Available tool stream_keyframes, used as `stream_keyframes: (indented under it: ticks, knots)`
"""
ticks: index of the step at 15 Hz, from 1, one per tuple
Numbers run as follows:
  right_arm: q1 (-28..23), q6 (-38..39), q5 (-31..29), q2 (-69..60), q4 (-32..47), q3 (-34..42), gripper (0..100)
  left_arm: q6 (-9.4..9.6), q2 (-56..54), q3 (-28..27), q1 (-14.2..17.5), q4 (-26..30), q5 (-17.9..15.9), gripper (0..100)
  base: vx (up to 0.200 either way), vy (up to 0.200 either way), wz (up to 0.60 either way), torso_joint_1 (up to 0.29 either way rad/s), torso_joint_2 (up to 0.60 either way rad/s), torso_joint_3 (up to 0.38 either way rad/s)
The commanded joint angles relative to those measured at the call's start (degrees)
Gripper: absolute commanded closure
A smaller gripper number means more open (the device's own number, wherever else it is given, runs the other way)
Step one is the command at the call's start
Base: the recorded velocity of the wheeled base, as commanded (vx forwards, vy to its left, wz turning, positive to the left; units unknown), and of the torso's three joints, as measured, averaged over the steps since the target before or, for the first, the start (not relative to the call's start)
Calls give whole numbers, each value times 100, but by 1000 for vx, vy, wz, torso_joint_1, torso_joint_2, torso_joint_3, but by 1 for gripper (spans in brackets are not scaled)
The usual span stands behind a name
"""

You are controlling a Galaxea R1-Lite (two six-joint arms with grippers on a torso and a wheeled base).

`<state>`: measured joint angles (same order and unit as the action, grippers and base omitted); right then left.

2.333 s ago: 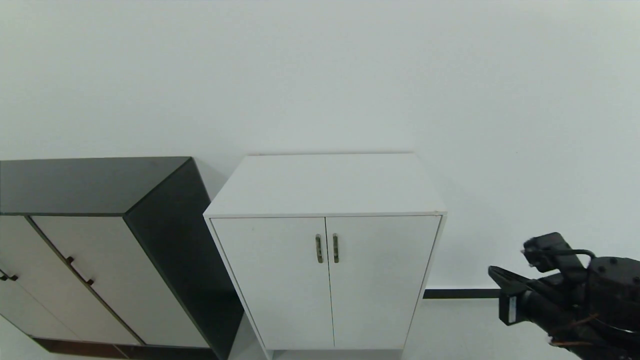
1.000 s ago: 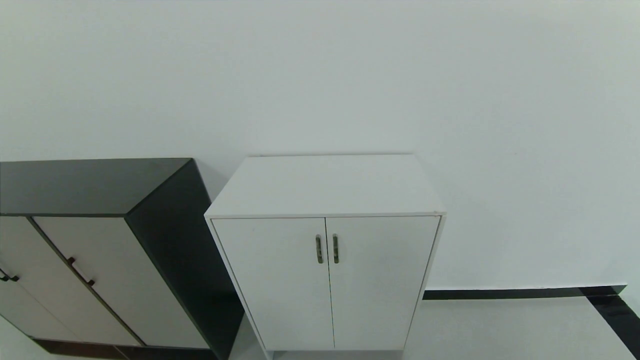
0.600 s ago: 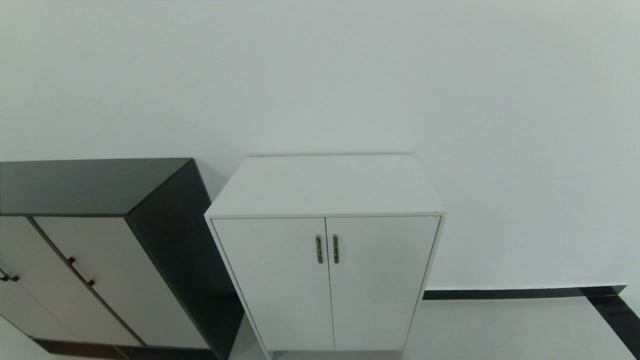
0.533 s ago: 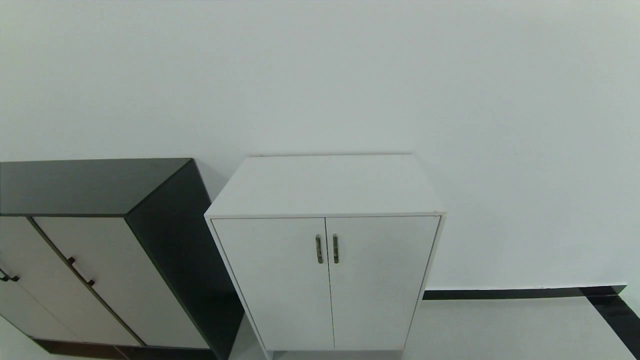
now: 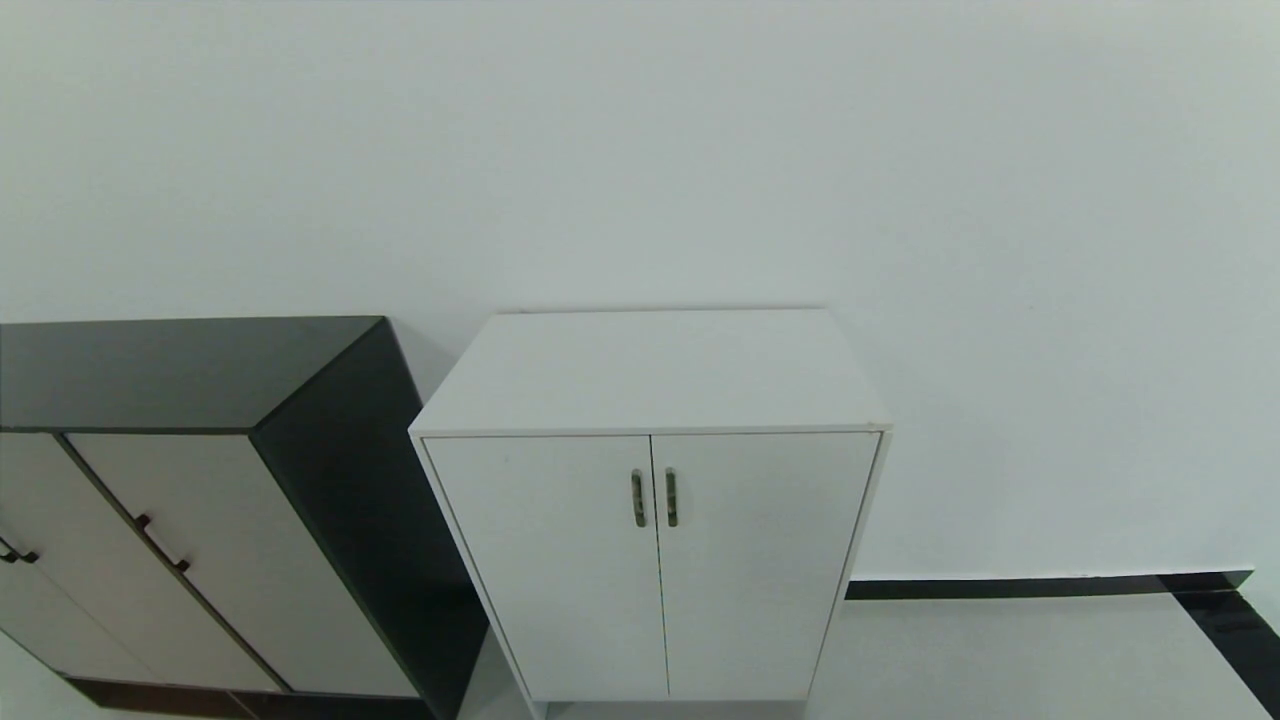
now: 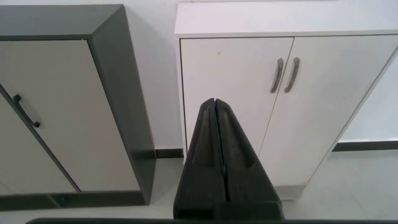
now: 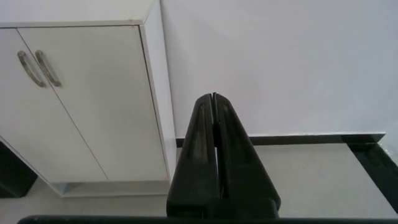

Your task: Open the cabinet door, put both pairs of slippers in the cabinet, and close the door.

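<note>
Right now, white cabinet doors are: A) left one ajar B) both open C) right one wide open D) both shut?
D: on the white cabinet both doors sit flush with the front, handles side by side at the centre seam, no interior showing.

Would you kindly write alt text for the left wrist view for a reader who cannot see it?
The left gripper, shut, points toward a white two-door cabinet with both doors closed and paired handles at the middle. A dark cabinet with pale doors stands beside it.
</note>
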<state>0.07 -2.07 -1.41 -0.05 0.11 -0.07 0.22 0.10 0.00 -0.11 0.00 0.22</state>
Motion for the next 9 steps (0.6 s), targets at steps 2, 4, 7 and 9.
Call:
stream_keyframes:
  ticks: [2, 4, 7, 9]
  knots:
    - [1, 40, 10, 5, 7, 7, 100, 4, -1, 0, 2, 0, 4, 100, 0, 0, 0, 0, 0, 0]
    - [1, 58, 10, 5, 7, 7, 100, 4, -1, 0, 2, 0, 4, 100, 0, 0, 0, 0, 0, 0]
    - [-7, 58, 18, 5, 7, 7, 100, 4, -1, 0, 2, 0, 4, 100, 0, 0, 0, 0, 0, 0]
    - [1, 58, 18, 5, 7, 7, 100, 4, -1, 0, 2, 0, 4, 100, 0, 0, 0, 0, 0, 0]
